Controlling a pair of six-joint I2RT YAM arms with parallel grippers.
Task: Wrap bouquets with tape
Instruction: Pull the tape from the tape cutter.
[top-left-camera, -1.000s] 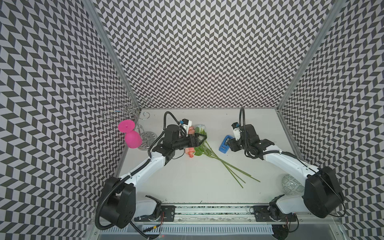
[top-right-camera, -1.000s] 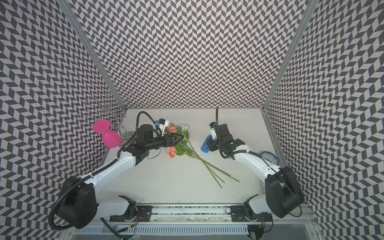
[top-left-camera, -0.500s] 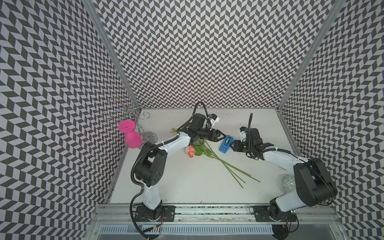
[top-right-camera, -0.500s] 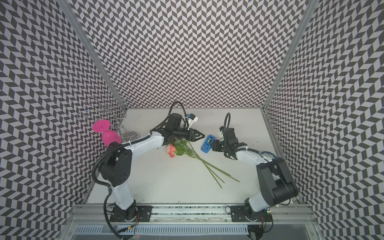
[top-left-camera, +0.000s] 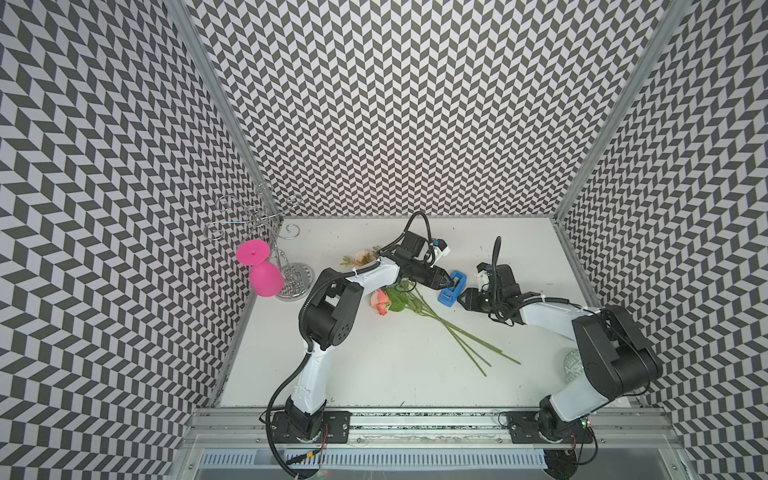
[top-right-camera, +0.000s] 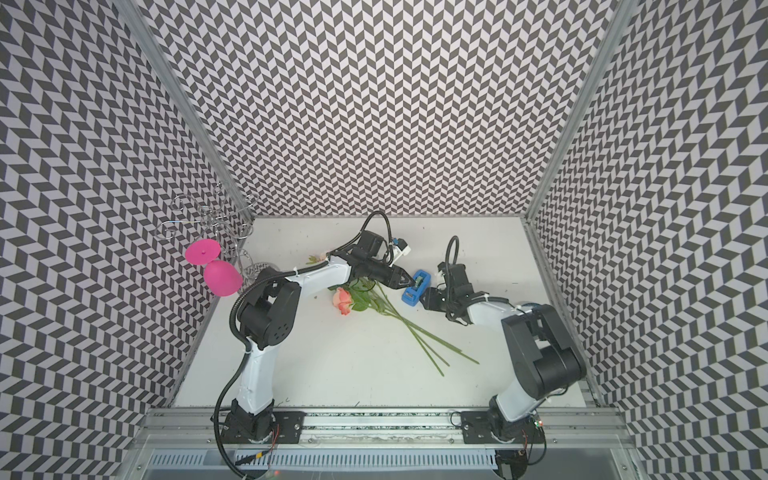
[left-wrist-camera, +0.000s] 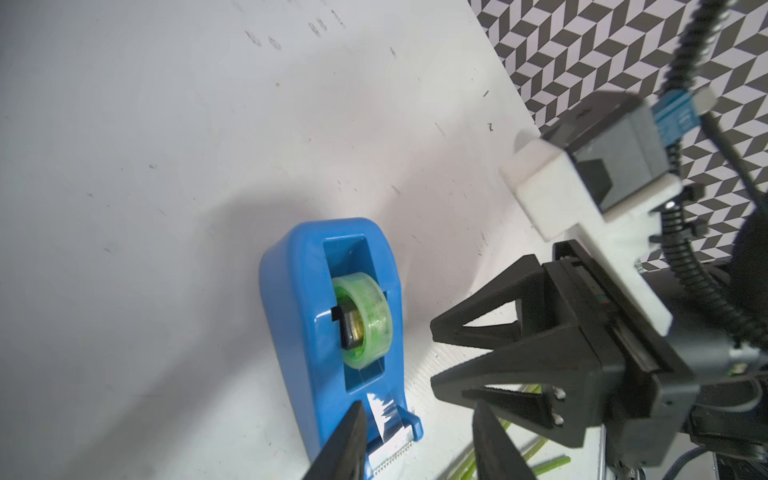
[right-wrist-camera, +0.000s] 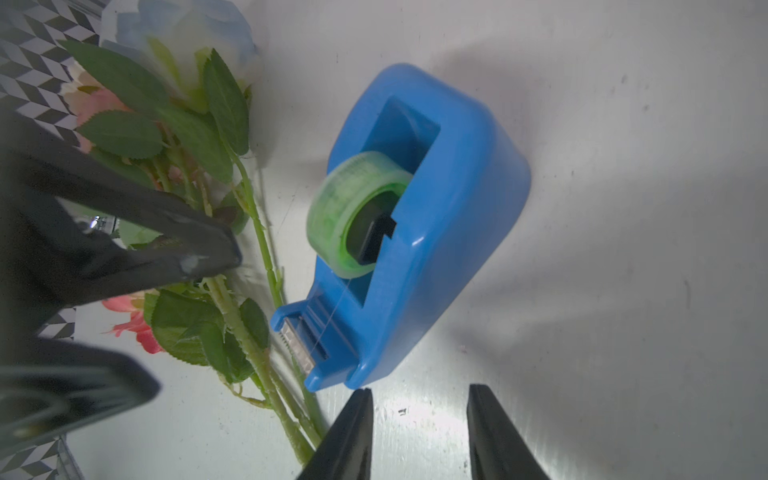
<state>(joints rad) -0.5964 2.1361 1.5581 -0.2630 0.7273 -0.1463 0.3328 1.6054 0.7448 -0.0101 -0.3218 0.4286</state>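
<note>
The tape (top-left-camera: 451, 287) (top-right-camera: 416, 287) is a greenish roll in a blue dispenser standing on the white table. My left gripper (top-left-camera: 448, 284) (left-wrist-camera: 419, 449) is open, its empty jaws held above and short of the dispenser's cutter end (left-wrist-camera: 395, 453); one finger (left-wrist-camera: 347, 440) overlaps the dispenser's side. My right gripper (top-left-camera: 459, 298) (right-wrist-camera: 419, 415) is open and empty, its tips just short of the same end of the tape (right-wrist-camera: 436, 228). The bouquets (top-left-camera: 440, 328) (top-right-camera: 409, 326) lie loose beside the dispenser, stems fanned toward the front. A peach bloom (top-left-camera: 379, 300) shows, and a white bloom (right-wrist-camera: 183, 37).
A pink goblet (top-left-camera: 266, 278) hangs tilted on a wire rack (top-left-camera: 257, 216) at the back left corner. A patterned round object (top-left-camera: 572, 363) sits by the right wall behind the right arm. Patterned walls enclose three sides.
My left arm swung from the blooms across to the tape dispenser, its jaws narrowing. My right gripper drew back a little along the dispenser toward its front end and narrowed too.
</note>
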